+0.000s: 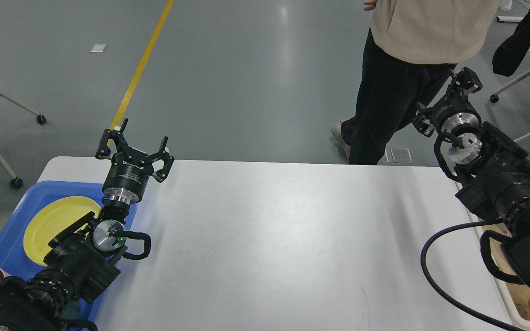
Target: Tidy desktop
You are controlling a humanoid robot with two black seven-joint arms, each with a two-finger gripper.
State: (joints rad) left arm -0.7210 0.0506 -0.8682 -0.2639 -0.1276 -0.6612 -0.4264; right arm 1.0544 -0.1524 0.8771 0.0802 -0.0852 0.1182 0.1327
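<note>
Desktop (292, 239): wide white surface filling lower middle of view. Left of desktop: blue tray (5, 239) holding yellow plate (53, 220). Left gripper (136, 140) above desktop's far left corner, fingers spread apart, nothing between. Beyond desktop's far edge: person (407, 69) standing. Right gripper (465, 80) past desktop's far right corner, fingers' state cannot tell. Cream bin (518, 312) at desktop's right.
</note>
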